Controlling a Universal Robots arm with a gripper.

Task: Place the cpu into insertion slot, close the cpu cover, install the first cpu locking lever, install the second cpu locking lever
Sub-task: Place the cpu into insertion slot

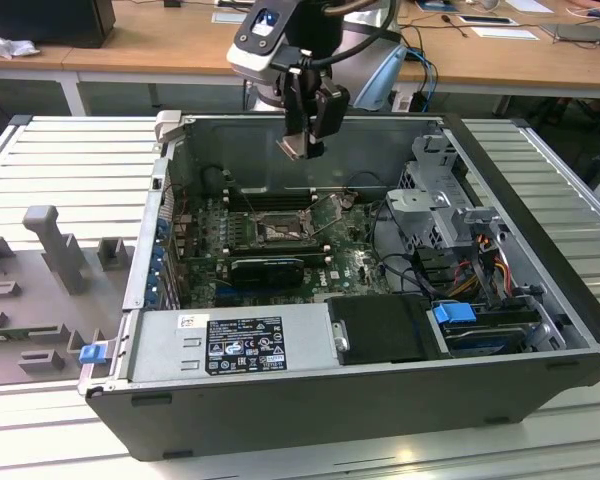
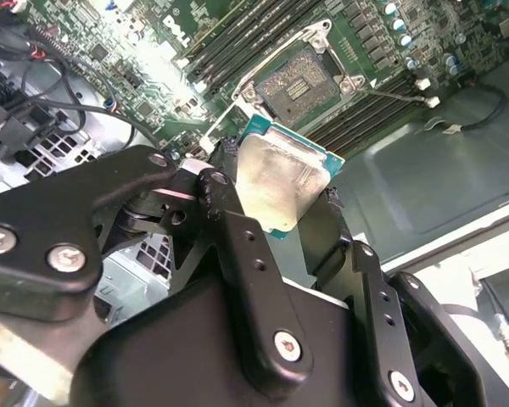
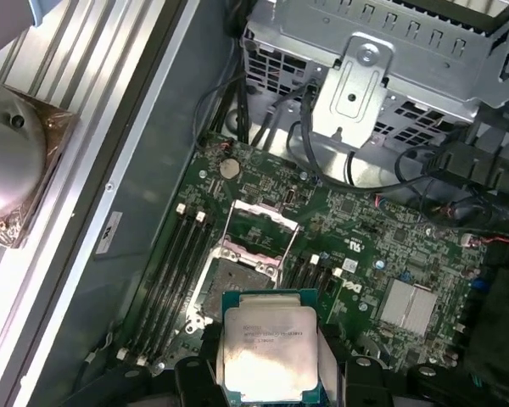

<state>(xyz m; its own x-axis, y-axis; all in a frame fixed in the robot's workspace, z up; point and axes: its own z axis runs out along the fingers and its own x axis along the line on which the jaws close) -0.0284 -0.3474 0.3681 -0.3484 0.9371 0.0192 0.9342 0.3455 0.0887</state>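
Hovering over the open case, the gripper (image 1: 302, 146) has its fingers clamped on the cpu (image 2: 280, 182). Chip hangs well above the bare slot (image 3: 237, 284), cover (image 3: 261, 227) swung up.

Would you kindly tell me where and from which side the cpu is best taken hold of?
By two opposite thin edges, from the sides, as the fingers of the gripper pinch the cpu now. It is a flat square, so an edge grip probably leaves its faces free for seating.
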